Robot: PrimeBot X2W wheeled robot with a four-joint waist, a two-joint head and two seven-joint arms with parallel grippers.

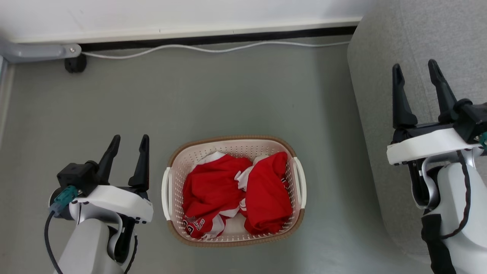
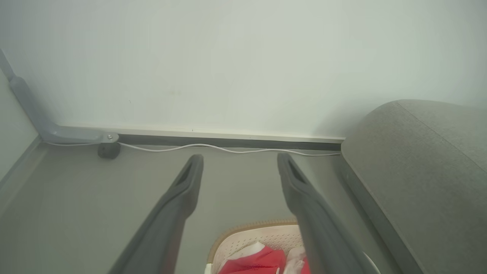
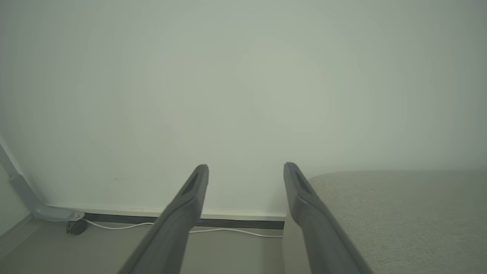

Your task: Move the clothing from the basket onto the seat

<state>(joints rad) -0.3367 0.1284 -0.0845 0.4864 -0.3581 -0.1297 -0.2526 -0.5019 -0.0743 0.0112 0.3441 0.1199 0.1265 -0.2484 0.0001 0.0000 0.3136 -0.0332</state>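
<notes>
The cream basket (image 1: 173, 205) with a brown rim stands on the grey floor at the centre of the head view. Inside it lies the red clothing (image 1: 213, 186) with white trim, bunched in two heaps. The grey seat (image 1: 380, 114) rises at the right. My left gripper (image 1: 129, 139) hangs open to the left of the basket, nothing between its fingers. Over the seat's edge my right gripper (image 1: 415, 67) stands open and empty. The left wrist view looks past my left gripper (image 2: 239, 158) at the basket (image 2: 247, 234), the clothing (image 2: 258, 262) and the seat (image 2: 418, 171). The right wrist view has my right gripper (image 3: 246, 167) beside the seat (image 3: 399, 213).
A white wall with a dark skirting strip (image 1: 213, 38) closes the far side. A white cable (image 1: 213, 48) runs along the floor below it. A grey frame leg with a black caster (image 1: 75, 64) stands at the far left. Bare floor surrounds the basket.
</notes>
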